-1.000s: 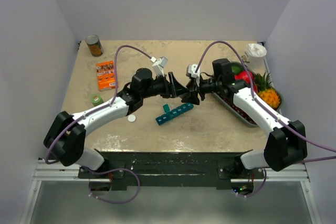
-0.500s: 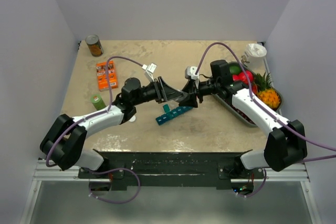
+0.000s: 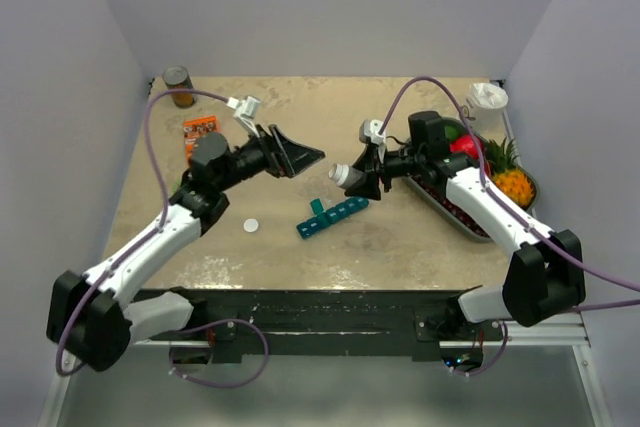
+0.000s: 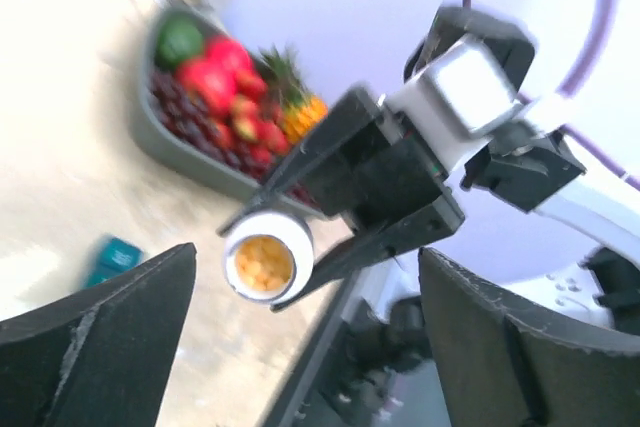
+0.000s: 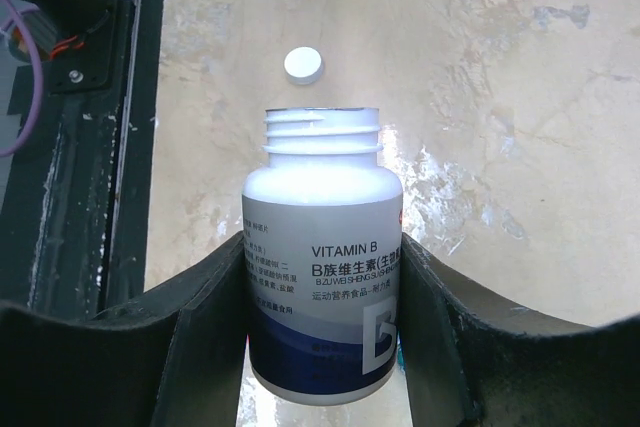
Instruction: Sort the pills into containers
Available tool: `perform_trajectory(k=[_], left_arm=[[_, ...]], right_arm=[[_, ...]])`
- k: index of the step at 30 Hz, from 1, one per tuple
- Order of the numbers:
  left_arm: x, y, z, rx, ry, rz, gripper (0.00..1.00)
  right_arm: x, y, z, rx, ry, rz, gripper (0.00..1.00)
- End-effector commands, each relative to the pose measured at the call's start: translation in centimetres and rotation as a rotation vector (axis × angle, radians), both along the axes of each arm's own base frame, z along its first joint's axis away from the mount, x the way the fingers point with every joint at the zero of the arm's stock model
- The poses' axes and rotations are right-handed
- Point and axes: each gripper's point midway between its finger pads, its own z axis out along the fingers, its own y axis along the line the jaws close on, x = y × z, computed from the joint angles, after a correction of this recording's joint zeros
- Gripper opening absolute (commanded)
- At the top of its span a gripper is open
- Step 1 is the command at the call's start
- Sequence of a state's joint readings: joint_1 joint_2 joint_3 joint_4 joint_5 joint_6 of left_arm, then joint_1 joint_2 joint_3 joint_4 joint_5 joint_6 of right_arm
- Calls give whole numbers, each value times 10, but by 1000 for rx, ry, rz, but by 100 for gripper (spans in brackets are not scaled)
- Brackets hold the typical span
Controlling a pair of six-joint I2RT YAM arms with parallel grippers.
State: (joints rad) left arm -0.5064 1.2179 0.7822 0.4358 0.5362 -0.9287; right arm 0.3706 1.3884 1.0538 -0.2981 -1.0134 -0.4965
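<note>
My right gripper (image 3: 362, 175) is shut on a white vitamin B bottle (image 5: 322, 287), held on its side above the table with its open mouth toward the left. The left wrist view shows yellow pills (image 4: 263, 261) inside the bottle (image 4: 268, 255). The bottle's white cap (image 3: 251, 226) lies on the table; it also shows in the right wrist view (image 5: 304, 64). The teal-blue pill organiser (image 3: 332, 217) lies below the bottle, one lid raised. My left gripper (image 3: 312, 157) is open and empty, raised to the left of the bottle.
A grey tray of fruit (image 3: 447, 207) stands at the right, with a white container (image 3: 487, 102) behind it. An orange packet (image 3: 201, 141), a green tape roll (image 3: 183, 188) and a tin can (image 3: 179, 86) sit at the left and back left.
My left gripper has let go of the bottle's mouth and drawn back up and to the left, now open. The right gripper still holds the bottle, its open mouth now showing.
</note>
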Motion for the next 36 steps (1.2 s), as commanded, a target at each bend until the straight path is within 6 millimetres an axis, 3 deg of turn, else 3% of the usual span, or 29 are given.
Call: perform_trajectory(k=[1,2,3,4,5,6,7,8,9,11,12,14,15,16,17,18,20,21,23,24,25,27,29,30,31,32,33,34,36], left_arm=[[13,57,50,196,-271,237,99],[8,70,62,219,-316,284,99],[5,80,56,274,-310,315,99],[7,94,50,343,-330,369,99],[-1,104,57,352,-360,401,99],[-4,110,45,387,-342,413,99],[-6,117,42,411,-359,435,99],[-13,123,46,404,-380,453,99],[-15,126,31,426,-361,453,99],[-21,129,29,425,-377,454,99],[-22,129,18,431,-362,450,99],[-26,129,10,433,-365,439,99],[-26,129,10,435,-372,438,99],[-26,129,8,442,-373,434,99],[-27,130,8,448,-378,432,99],[-28,131,6,465,-385,428,99],[-29,132,6,473,-400,428,99],[-30,133,5,482,-410,427,99],[-31,133,1,488,-419,420,99],[-30,132,1,487,-428,419,99],[-30,130,1,482,-435,409,99],[-28,127,-5,499,-442,391,99],[-27,127,-10,521,-444,379,99],[-28,128,-13,543,-447,371,99],[-29,127,-15,551,-454,360,99],[-30,127,-18,559,-461,347,99],[-30,127,-21,573,-473,339,99],[-33,124,-24,571,-480,317,99],[-34,121,-29,581,-491,288,99]], right_arm=[[12,-4,52,76,-70,-43,0],[20,-9,62,75,-88,-82,0],[31,-13,91,84,-115,-121,0],[47,-27,106,83,-123,-180,0],[57,-35,122,94,-123,-217,0],[70,-43,145,128,-152,-258,0],[88,-62,180,190,-146,-347,0],[94,-69,201,227,-173,-378,0],[102,-77,241,305,-243,-429,0],[107,-96,278,392,-282,-526,0],[106,-100,301,477,-313,-554,0],[82,-95,319,533,-312,-517,0],[68,-84,312,550,-249,-473,0],[38,-63,314,552,-236,-380,0],[-2,-57,327,567,-287,-323,0],[-21,-53,323,561,-315,-297,0],[-55,-64,351,625,-418,-312,0],[-54,-76,369,616,-502,-380,0],[-24,-119,398,687,-574,-639,0],[-14,-129,410,742,-592,-684,0],[-4,-136,410,764,-581,-708,0],[-14,-110,390,786,-418,-540,0],[-57,-65,364,775,-301,-307,0],[-94,-44,341,710,-343,-222,0],[-101,-42,333,693,-378,-220,0],[-99,-47,331,699,-402,-255,0],[-69,-67,332,686,-460,-441,0],[-52,-77,329,657,-484,-518,0],[-39,-86,314,638,-513,-499,0]])
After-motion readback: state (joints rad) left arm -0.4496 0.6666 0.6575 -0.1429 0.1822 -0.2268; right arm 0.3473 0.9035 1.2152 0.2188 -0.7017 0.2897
